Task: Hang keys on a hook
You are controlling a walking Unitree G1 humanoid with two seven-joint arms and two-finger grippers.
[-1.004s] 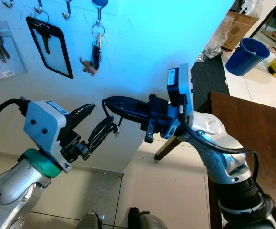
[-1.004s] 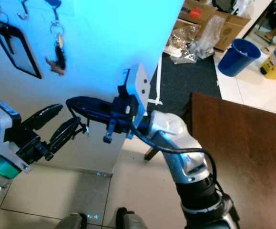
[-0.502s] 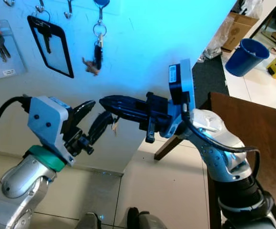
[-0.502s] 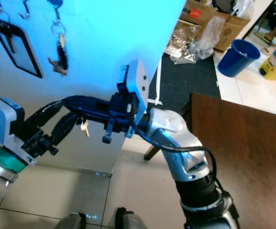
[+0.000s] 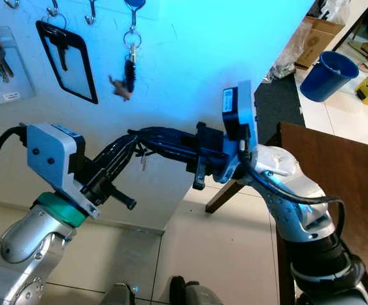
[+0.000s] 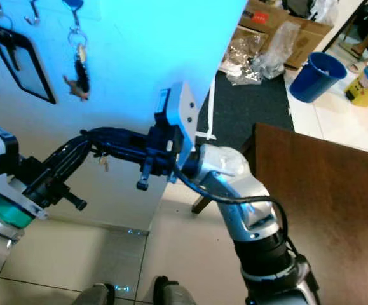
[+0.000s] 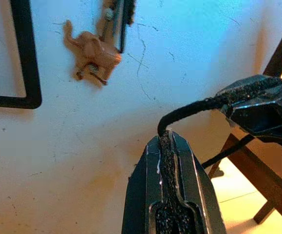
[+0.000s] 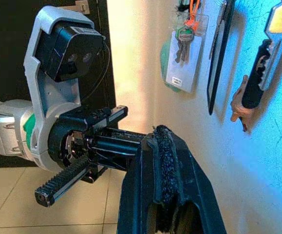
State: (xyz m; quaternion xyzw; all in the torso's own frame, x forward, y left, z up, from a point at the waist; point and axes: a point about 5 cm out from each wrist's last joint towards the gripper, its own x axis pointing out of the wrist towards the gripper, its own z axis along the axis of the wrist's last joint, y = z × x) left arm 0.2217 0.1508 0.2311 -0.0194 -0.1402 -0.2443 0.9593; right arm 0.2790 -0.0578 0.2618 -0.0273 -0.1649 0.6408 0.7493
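Left end effector (image 5: 129, 147) now closed on keys (image 5: 143, 157), meeting closed right end effector (image 5: 139, 135), wall (image 5: 190, 70) just behind.

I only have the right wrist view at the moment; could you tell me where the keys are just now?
Observer: A small key dangles just below the spot where the left gripper and right gripper meet, in front of the wall.
Operator: Thanks. Which one has hold of it?
Observer: In the left wrist view a black cord runs from the right gripper's tip into the seam of the left fingers, which are shut on it.
Operator: Is there a free hook?
Observer: Yes, a bare hook sits higher on the wall, between the black-framed holder and the hung key ring.
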